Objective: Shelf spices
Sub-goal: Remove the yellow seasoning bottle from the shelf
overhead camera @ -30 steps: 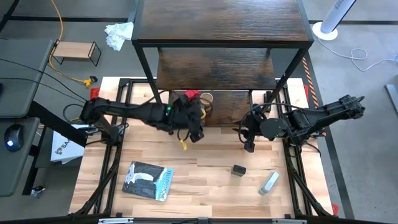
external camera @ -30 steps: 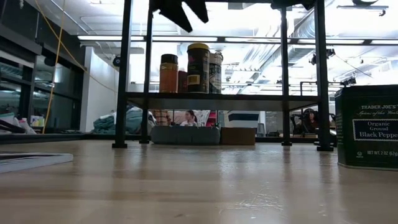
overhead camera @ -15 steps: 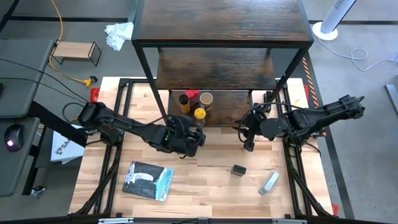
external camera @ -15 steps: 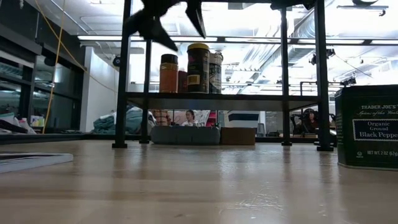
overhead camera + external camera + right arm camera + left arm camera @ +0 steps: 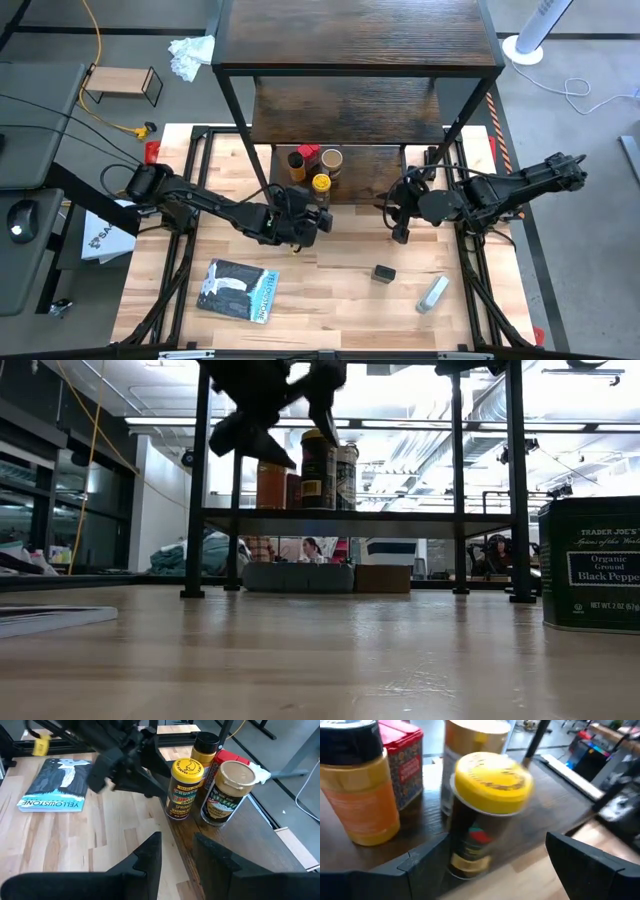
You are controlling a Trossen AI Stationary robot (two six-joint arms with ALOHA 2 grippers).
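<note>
Yellow-lidded jar (image 5: 490, 815), a cylinder with dark label, stands on the wood-grain shelf (image 5: 380, 160) board between the spread fingers of the left gripper (image 5: 312, 222); right gripper (image 5: 400, 226) slightly parted.

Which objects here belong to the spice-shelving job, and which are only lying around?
Job:
yellow-lidded jar
tan-lidded jar
brown jar
red tin
black pepper tin
shelf

Lying about:
book
grey-white tube
small wooden rack
</note>
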